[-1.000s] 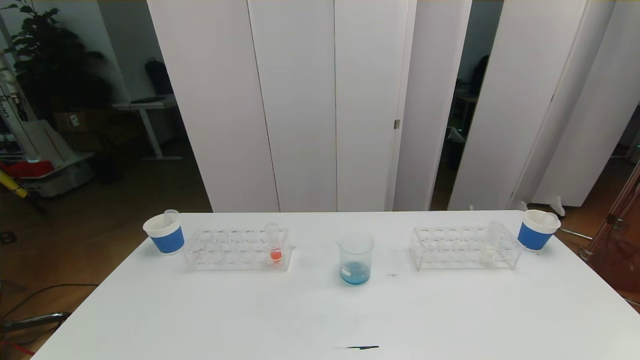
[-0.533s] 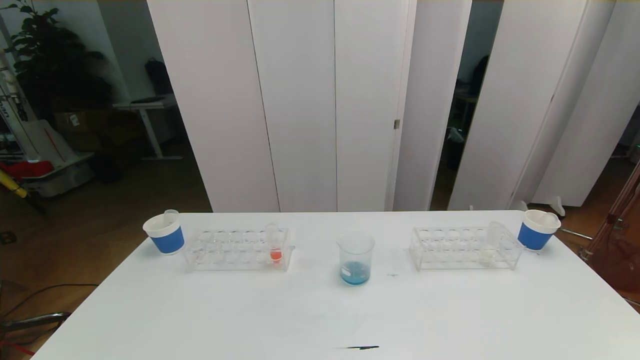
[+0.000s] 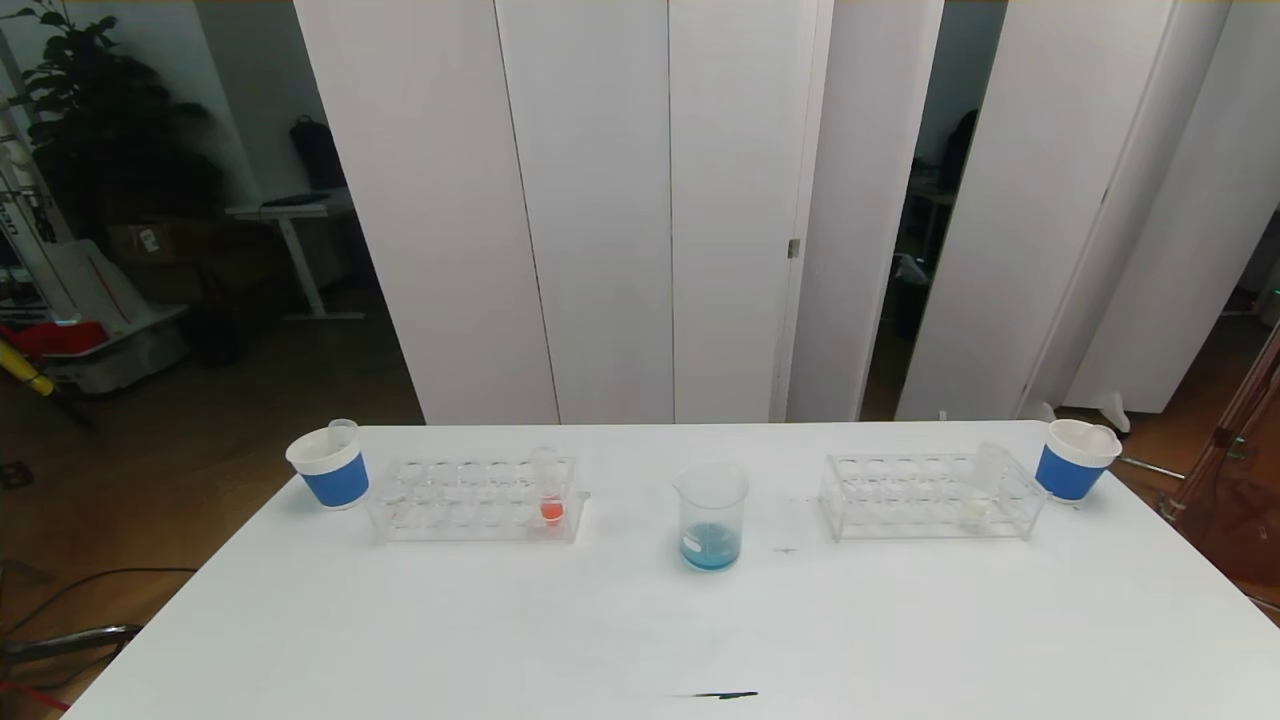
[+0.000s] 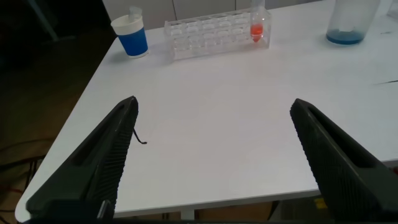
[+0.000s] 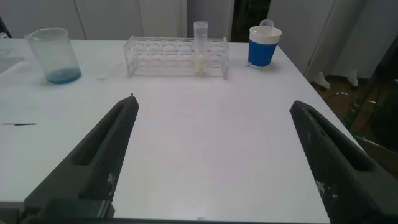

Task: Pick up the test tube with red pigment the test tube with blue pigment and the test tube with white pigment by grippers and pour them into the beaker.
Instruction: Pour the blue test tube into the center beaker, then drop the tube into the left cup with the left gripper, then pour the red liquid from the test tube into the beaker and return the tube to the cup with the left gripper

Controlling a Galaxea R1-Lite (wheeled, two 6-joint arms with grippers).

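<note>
Blue already in beaker [image 3: 711, 517]. Red tube [image 4: 256, 23] ahead of spread left gripper [image 4: 214, 152], white tube [image 5: 200, 50] ahead of spread right gripper [image 5: 214, 155]: both unpoured.

head high, wrists low, sharing beaker [image 3: 711, 517]

White table [image 3: 640, 620] with glassware.
Standing on it, left to right: cup [image 3: 328, 467], rack [image 3: 475, 500], beaker [image 3: 711, 516], rack [image 3: 930, 497], cup [image 3: 1074, 459]; near edge, dark streak [image 3: 722, 694].
</note>
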